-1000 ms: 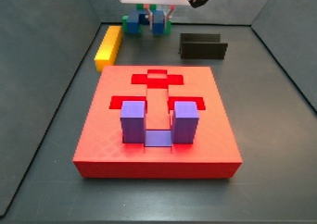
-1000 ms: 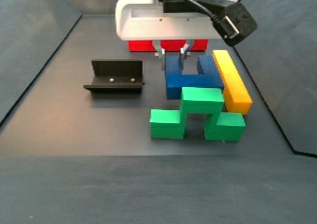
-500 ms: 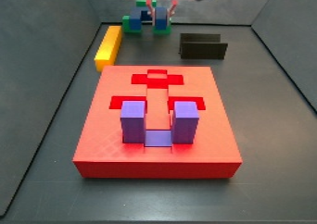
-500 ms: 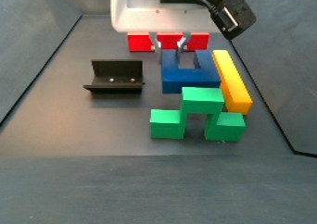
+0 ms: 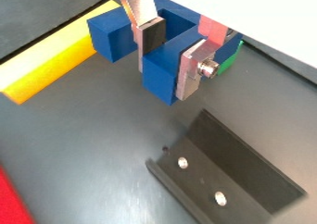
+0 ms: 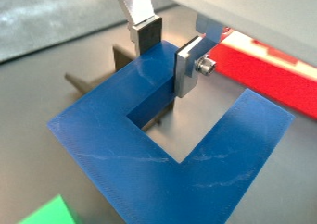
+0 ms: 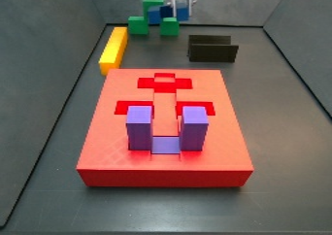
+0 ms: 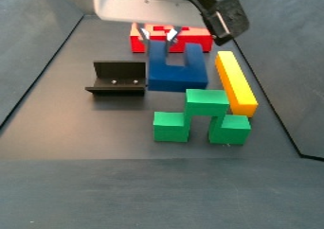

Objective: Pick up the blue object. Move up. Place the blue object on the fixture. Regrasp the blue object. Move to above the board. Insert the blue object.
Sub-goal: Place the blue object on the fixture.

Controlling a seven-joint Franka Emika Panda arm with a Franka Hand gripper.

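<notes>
The table is viewed from opposite ends by both side views; the two-finger gripper (image 5: 169,50) is framed closely in both wrist views.

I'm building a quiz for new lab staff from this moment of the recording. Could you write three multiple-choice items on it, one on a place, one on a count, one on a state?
1. Where is the purple block?
A. On the fixture
B. Set in the board
C. Beside the yellow bar

2. How many green blocks show in the side view facing them?
A. One
B. Three
C. Five

3. What is the gripper doing?
A. Shut on one prong of the blue object
B. Open above the board
C. Holding the yellow bar

Answers:
1 B: the purple block sits in the board.
2 B: three green blocks stand together.
3 A: the gripper clamps a prong of the blue object.
</notes>
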